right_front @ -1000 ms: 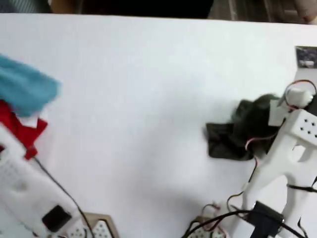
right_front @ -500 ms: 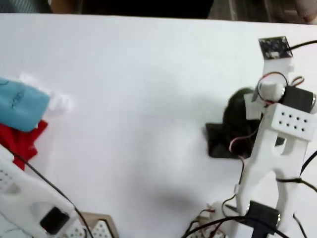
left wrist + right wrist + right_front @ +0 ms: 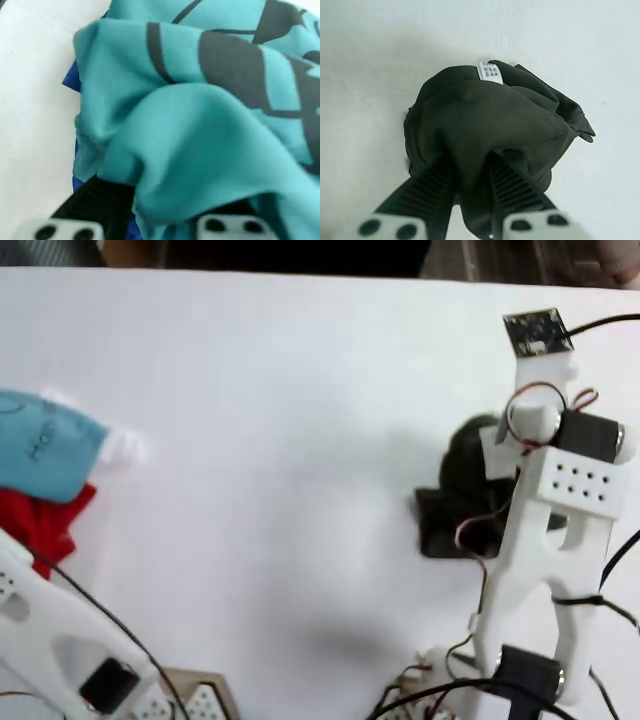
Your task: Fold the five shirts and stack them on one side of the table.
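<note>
Right claw (image 3: 470, 180) pinched shut on bunched black shirt (image 3: 485, 115), right side of surface (image 3: 280, 390) | left claw (image 3: 165, 215) closed on teal shirt (image 3: 200, 125), left edge | soft, light cloth (likely droops); better grip hems.

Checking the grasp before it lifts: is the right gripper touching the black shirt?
Touching. In the right wrist view the right gripper is shut on the black shirt, with fabric pinched between its ribbed fingers.
</note>
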`<control>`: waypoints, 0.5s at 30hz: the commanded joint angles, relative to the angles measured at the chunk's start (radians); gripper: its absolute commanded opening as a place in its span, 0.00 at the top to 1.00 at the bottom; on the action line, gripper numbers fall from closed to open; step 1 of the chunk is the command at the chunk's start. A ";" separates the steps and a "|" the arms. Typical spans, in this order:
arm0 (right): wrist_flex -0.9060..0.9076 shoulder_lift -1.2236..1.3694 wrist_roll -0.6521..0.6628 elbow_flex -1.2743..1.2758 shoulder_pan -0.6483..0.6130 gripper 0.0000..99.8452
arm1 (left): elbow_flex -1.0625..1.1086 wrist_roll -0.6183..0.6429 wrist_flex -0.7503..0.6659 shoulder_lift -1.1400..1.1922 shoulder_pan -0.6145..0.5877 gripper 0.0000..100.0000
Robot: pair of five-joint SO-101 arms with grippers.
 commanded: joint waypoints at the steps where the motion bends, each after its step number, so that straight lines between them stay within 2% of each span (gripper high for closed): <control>1: -0.022 -0.058 -0.006 -0.008 -0.010 0.98 | -0.036 -0.009 0.012 -0.183 0.052 0.77; 4: -0.022 -0.058 -0.006 -0.008 -0.028 0.98 | -0.036 -0.003 -0.020 -0.311 0.101 0.78; 10: -0.019 -0.058 -0.006 -0.008 -0.091 0.98 | -0.035 0.178 -0.115 -0.523 0.178 0.79; 15: -0.022 -0.058 -0.008 -0.009 -0.188 0.98 | -0.030 0.219 0.020 -0.571 0.334 0.79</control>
